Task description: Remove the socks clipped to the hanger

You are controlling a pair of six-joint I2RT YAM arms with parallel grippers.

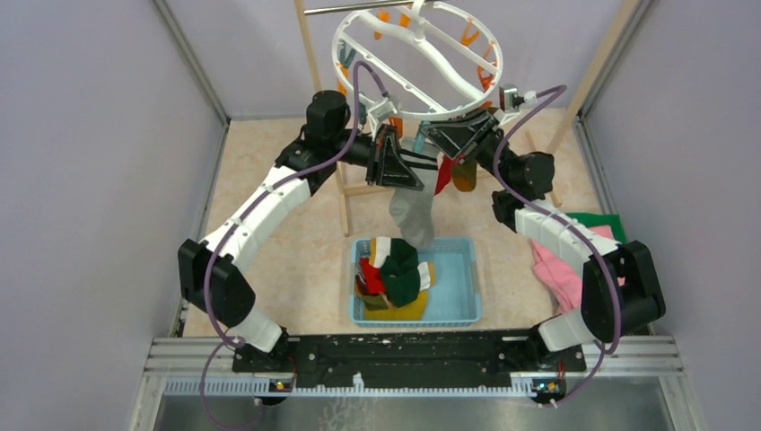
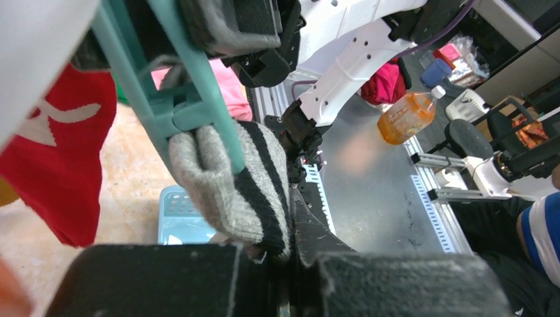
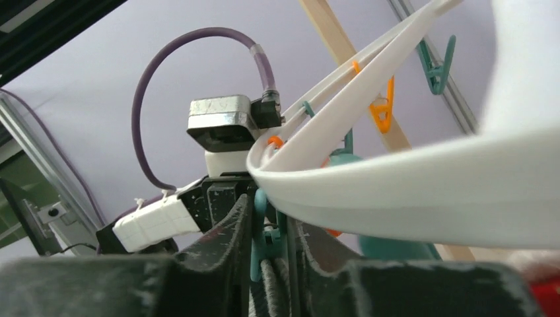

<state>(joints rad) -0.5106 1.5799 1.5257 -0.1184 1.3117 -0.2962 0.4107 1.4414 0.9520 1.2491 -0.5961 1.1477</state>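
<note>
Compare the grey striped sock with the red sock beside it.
The grey striped sock has black bands; the red sock bears a white mark. The grey striped sock is pinched in the left claw, its teal clip between the right claw's fingers; the red sock hangs untouched. From above, the grey one hangs lower, toward the blue basket, than the red. Both hang from the hanger.

The hanger (image 1: 417, 114) is being cut off by the overhead view's top edge. The grey striped sock (image 2: 244, 191) is hiding part of its length between the fingers of the left gripper (image 2: 285, 257). The red sock (image 2: 59, 172) is being cropped at the left edge, and the teal clip (image 3: 259, 246) is lying half-hidden inside the right gripper (image 3: 269, 224).
</note>
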